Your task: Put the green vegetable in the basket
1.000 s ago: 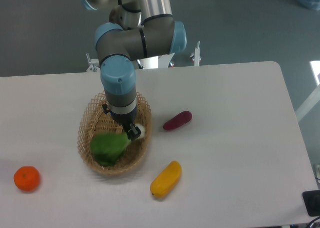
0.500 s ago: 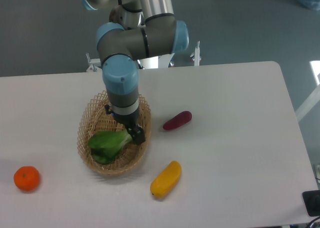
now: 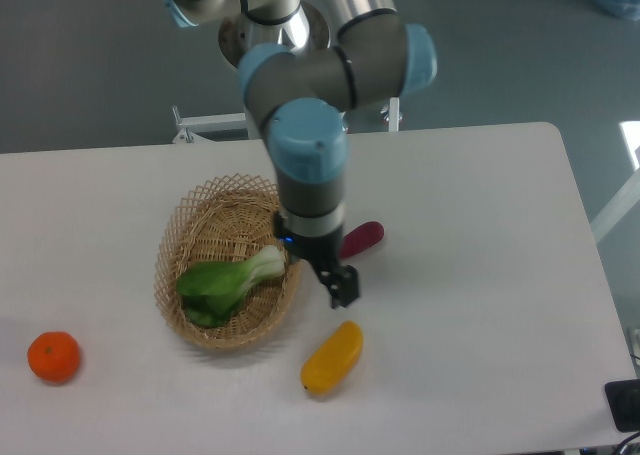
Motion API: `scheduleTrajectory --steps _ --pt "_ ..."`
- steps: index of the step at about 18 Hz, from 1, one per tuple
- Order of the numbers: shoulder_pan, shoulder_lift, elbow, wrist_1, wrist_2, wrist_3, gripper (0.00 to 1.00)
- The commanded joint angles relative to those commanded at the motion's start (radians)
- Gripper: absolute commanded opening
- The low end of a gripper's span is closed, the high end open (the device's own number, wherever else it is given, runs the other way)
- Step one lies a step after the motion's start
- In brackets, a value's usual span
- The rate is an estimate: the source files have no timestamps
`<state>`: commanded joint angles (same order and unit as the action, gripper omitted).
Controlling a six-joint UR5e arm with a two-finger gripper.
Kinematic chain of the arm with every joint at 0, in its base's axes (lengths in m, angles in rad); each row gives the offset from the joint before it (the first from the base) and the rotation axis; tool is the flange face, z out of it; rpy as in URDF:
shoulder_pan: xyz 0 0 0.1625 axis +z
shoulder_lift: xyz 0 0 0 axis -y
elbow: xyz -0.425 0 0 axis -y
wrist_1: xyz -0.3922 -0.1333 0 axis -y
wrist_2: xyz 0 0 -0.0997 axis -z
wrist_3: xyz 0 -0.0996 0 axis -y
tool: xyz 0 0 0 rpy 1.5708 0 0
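Holding nothing; oval wicker basket (image 3: 190, 245) with the green vegetable (image 3: 228, 283) lying inside.

Basket: light tan woven straw, shallow, open looped rim, standing on the white table (image 3: 480, 275). Contents: 1 green vegetable, dark floppy leaves toward the basket's lower left, pale whitish stem base pointing up and right near the rim. Gripper (image 3: 343, 289): dark, on a grey and light-blue arm, outside the basket just beside its right rim, above the table and holding nothing; its jaws are apart. Loose on the table: 1 purple oblong vegetable (image 3: 366, 237), smooth, partly hidden behind the arm; 1 yellow oblong fruit (image 3: 332, 358), smooth, below the gripper; 1 orange round fruit (image 3: 53, 356), near the left edge, well apart from the basket. No legible writing or labels.
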<state>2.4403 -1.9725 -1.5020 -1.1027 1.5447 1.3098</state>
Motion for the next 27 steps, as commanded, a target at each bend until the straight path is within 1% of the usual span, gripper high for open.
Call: scheduleTrajectory --steps 2,4,6,7,11,14,16,19,27 --pt "0.037 -0.031 0.061 -0.055 0.0 0.072 1.0" --pt "0.068 -0.064 0.114 -0.092 0.002 0.118 1.0" --pt "0.101 -0.091 0.147 -0.098 0.002 0.132 1.0" --pt "0.115 -0.1 0.158 -0.098 0.002 0.161 1.0" --pt "0.184 -0.118 0.166 -0.097 0.002 0.281 1.0" --pt "0.216 -0.127 0.169 -0.097 0.02 0.359 1.0" --pt "0.226 -0.141 0.178 -0.088 0.025 0.368 1.0" --pt "0.227 -0.169 0.216 -0.089 0.025 0.367 1.0" --pt "0.232 -0.172 0.207 -0.088 0.02 0.362 1.0"
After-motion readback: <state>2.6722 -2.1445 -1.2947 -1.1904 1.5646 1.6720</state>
